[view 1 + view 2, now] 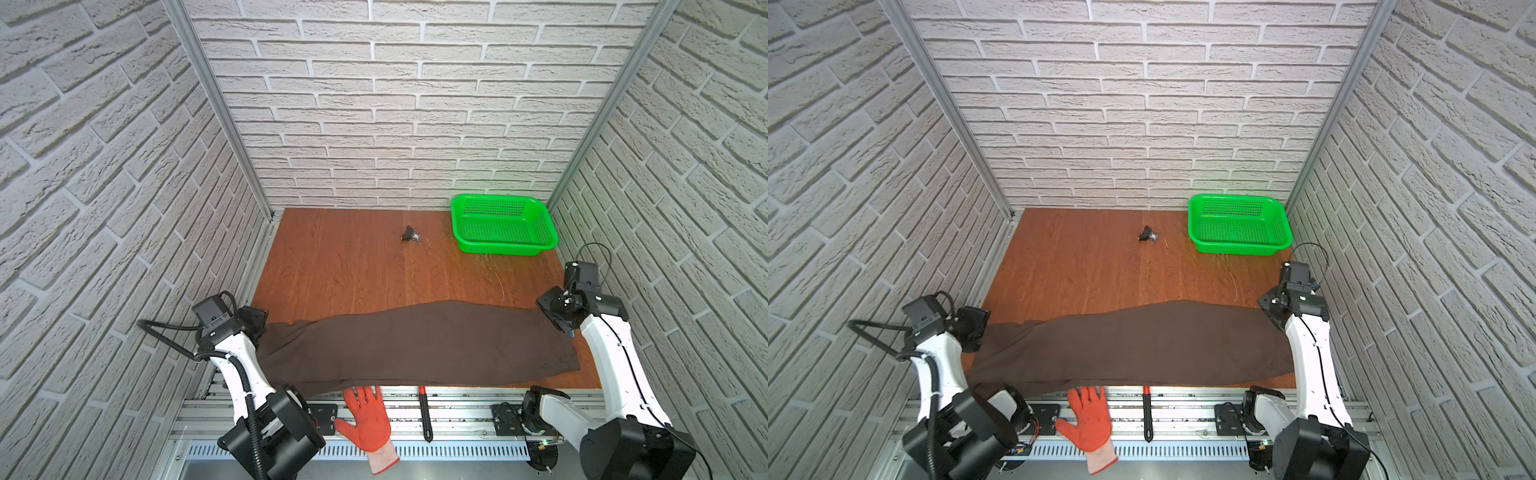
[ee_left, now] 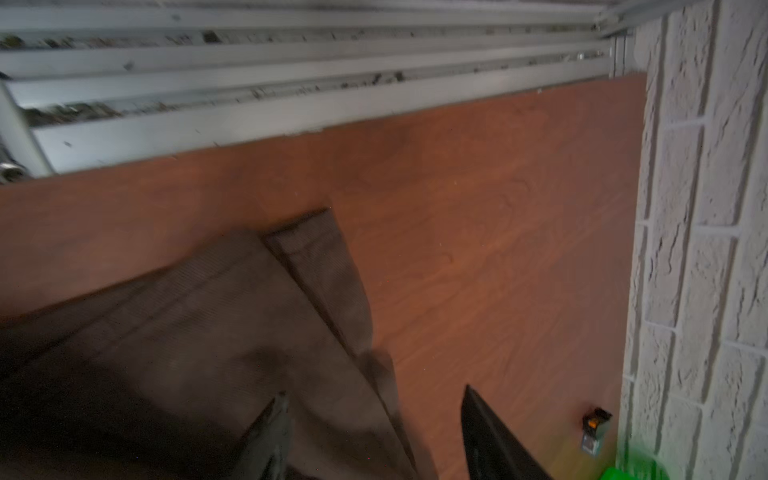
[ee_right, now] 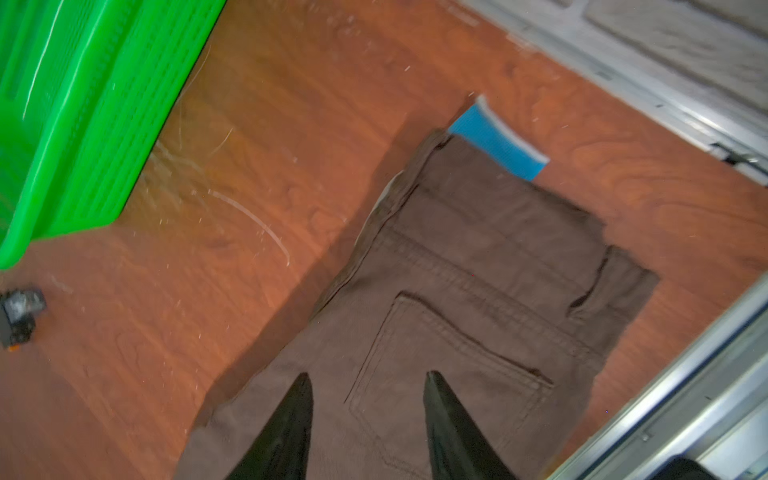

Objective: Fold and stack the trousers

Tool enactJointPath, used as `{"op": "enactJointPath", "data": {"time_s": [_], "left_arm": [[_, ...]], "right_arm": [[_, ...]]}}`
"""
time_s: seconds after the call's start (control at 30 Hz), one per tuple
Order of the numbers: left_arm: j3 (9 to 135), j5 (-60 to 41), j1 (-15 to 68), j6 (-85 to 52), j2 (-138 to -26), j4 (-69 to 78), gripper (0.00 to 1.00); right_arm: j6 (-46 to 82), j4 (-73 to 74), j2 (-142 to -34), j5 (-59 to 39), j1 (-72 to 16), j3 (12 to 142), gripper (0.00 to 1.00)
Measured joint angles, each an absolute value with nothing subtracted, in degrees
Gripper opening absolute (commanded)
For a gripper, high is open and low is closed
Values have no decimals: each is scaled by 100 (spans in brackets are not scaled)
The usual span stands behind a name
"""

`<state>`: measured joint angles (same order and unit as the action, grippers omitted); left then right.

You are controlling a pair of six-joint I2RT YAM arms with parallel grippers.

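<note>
Lying lengthwise along the near edge of the wooden table (image 1: 353, 270), the trousers (image 1: 415, 345) are seen in both top views as one long dark brown strip. The waist end is turned to the right, the hems to the left. The near edge of the cloth is laid at the table front, next to the alu rails (image 1: 465, 409).

The left gripper (image 2: 375, 392) is shown in the left wrist view w/ fingers apart over the hem end. Nothing is clamped btwn them; the tips are clear of the cloth. Two hem layers are seen there, one sticking out a bit past the other.

The right gripper (image 3: 369, 374) is shown in the right wrist view w/ fingers also apart, over the seat at the back pocket (image 3: 457, 345). No cloth is pinched. A flat blue piece (image 3: 498, 137) is seen poking out from under the waistband.

An orange glove (image 1: 368, 415) is laid on the rails, fingertips at the trousers' near edge. A thin black tool w/ a red end (image 1: 424, 411) is laid beside it. A green basket (image 1: 505, 247) is stood at the far right corner. A small black object (image 1: 410, 235) is seen nr the basket, well apart from the trousers.
</note>
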<state>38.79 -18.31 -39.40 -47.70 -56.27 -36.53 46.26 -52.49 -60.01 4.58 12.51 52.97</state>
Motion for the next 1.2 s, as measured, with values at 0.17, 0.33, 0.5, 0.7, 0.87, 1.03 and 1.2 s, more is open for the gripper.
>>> {"op": "enactJointPath", "data": {"time_s": [0.17, 0.33, 0.5, 0.7, 0.87, 1.03, 1.2], "left_arm": [[3548, -1935, -3341, -4788, -5596, -3697, 59], [3205, -1828, -2576, -4974, -5535, -3802, 62], [2910, -1673, -2224, -5245, -5540, -3664, 63], [2821, -1535, -2128, -5435, -5607, -3385, 59], [2816, -1531, -2084, -5474, -5830, -3022, 56], [2862, -1476, -2058, -5472, -6167, -2477, 53], [3151, -1398, -2014, -5443, -6792, -2021, 52]], "right_arm": [[4963, -5253, -6073, 403, -130, 4915, 35], [5343, -5196, -6307, 541, -1332, 4762, 31], [5664, -4893, -6901, 648, -2078, 4672, 30], [5828, -4322, -7955, 657, -2279, 4587, 26], [5876, -3909, -8541, 650, -2279, 4580, 21], [5964, -3789, -8978, 690, -2279, 4803, 17], [6071, -3743, -9205, 790, -2231, 5024, 14]]}}
